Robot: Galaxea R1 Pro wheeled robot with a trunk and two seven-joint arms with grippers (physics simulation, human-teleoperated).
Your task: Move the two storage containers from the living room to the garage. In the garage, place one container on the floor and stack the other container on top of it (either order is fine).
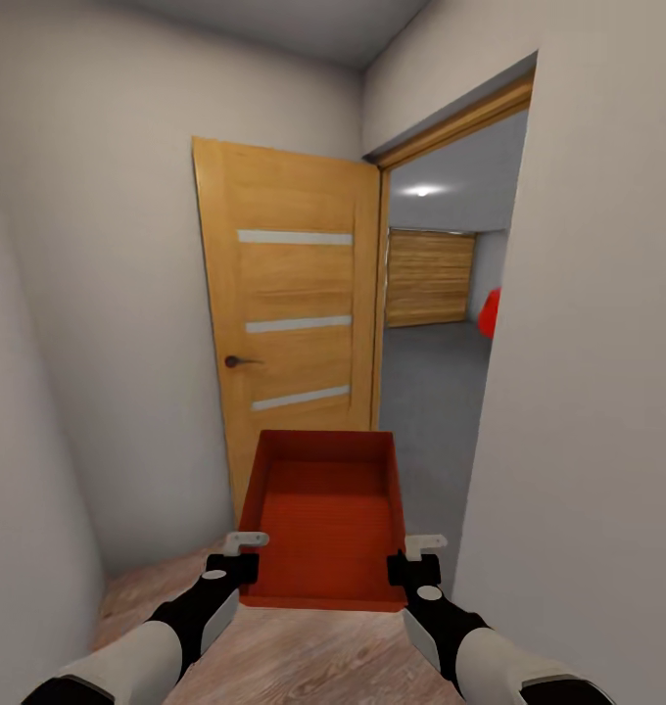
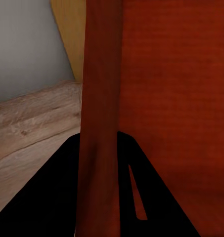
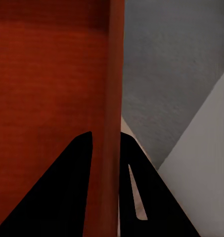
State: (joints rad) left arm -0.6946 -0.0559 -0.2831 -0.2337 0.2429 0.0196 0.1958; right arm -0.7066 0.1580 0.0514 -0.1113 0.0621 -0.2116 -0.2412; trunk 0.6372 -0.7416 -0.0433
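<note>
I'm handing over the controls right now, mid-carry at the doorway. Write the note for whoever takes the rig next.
Left gripper: shut on the left wall of the orange-red bin.
Right gripper: shut on the bin's right wall.
The bin is held level in front of the trunk and looks empty.
Position: on wood floor, facing the open wooden door; the grey garage floor lies ahead to the right, past the doorway.
Left: drive through, set this bin down in the garage. The second bin's state is unknown.
</note>
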